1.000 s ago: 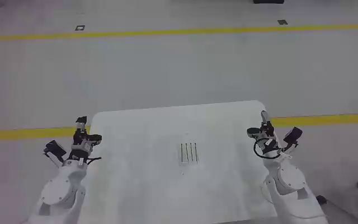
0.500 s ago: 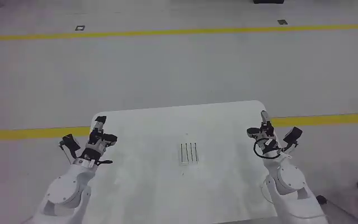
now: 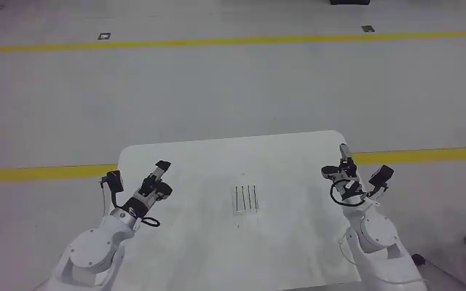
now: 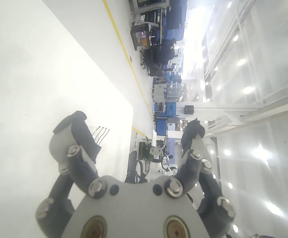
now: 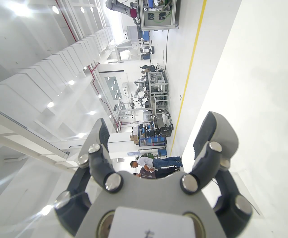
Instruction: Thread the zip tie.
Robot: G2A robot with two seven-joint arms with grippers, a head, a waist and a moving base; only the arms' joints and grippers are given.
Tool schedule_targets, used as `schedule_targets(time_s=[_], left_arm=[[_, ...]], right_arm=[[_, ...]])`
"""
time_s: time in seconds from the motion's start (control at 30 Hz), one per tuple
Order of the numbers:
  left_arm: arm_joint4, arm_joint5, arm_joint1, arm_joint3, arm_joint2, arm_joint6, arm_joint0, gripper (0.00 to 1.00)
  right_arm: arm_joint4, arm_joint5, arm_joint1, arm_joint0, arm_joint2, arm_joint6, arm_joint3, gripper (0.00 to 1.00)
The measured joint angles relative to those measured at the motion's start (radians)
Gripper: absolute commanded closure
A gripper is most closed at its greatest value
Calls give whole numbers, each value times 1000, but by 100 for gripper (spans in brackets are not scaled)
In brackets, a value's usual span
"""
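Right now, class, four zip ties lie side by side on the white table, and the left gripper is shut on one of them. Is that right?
Not quite. The left wrist view shows the left gripper open, holding nothing. The four zip ties do lie side by side on the white table.

Industrial robotics lab hall: yellow floor line [image 3: 218, 42], equipment racks [image 5: 157, 15], ceiling lights [image 5: 50, 104].
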Motion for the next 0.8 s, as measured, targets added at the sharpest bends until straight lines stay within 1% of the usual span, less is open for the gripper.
schedule_targets(time_s=[0.1,0.13,0.2,0.27,0.33,0.4,0.43,0.7,0.73,0.77,0.8], left_arm=[[125,34,2,-8,58,-28,-40,0],[191,57,3,-13,87,-36,-59,0],[278,91,3,-25,135,-51,-88,0],[383,133,4,-36,196,-74,-121,0],[467,182,2,-40,258,-101,-149,0],[517,207,0,-42,296,-113,-163,0],[526,210,0,-42,300,-114,-164,0],[513,207,0,-42,296,-113,-163,0],[516,204,1,-42,300,-116,-166,0],[531,196,0,-39,314,-129,-176,0],[554,194,-1,-33,338,-149,-192,0]], right_arm=[[0,0,0,0,0,0,0,0],[0,0,0,0,0,0,0,0],[0,0,0,0,0,0,0,0],[0,0,0,0,0,0,0,0],[0,0,0,0,0,0,0,0],[0,0,0,0,0,0,0,0],[0,0,0,0,0,0,0,0],[0,0,0,0,0,0,0,0],[0,0,0,0,0,0,0,0],[0,0,0,0,0,0,0,0],[0,0,0,0,0,0,0,0]])
